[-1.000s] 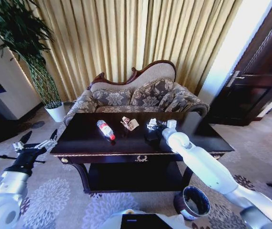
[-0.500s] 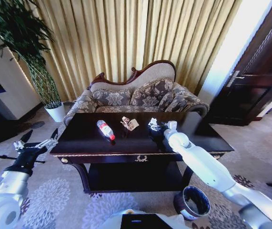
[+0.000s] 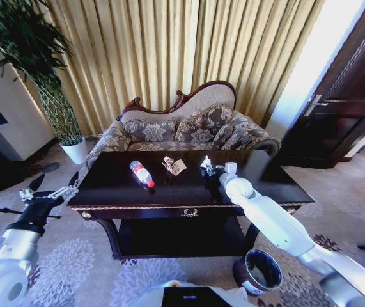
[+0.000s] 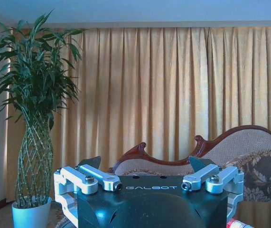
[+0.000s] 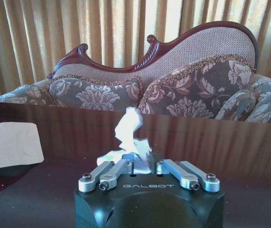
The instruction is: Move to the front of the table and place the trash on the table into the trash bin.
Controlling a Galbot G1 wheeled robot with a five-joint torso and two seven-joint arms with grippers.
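We have the right claw extended over the surface, at 1 o'clock from the surface's centre in the head view. Its fingers are drawn in narrow around the white paper, which stands up between them in the right wrist view. The arm reaches in from the front right corner, probably so that the bin, on the floor at 5 o'clock by that same corner, lies a short swing away.

The bottle lies on its side at 10 o'clock from centre, cap toward the front edge. The wrapper sits at 11 o'clock, between bottle and paper, apart from both. We judge neither has been dealt with yet.

The left claw hangs with its fingers spread wide, empty, off the left end of the surface at 9 o'clock. We take it to be parked clear of the work.

Limits of view:
- Whether the paper is lifted or resting on the surface is hard to tell; the claw body hides its base.
- The bin's inside is partly cut off.
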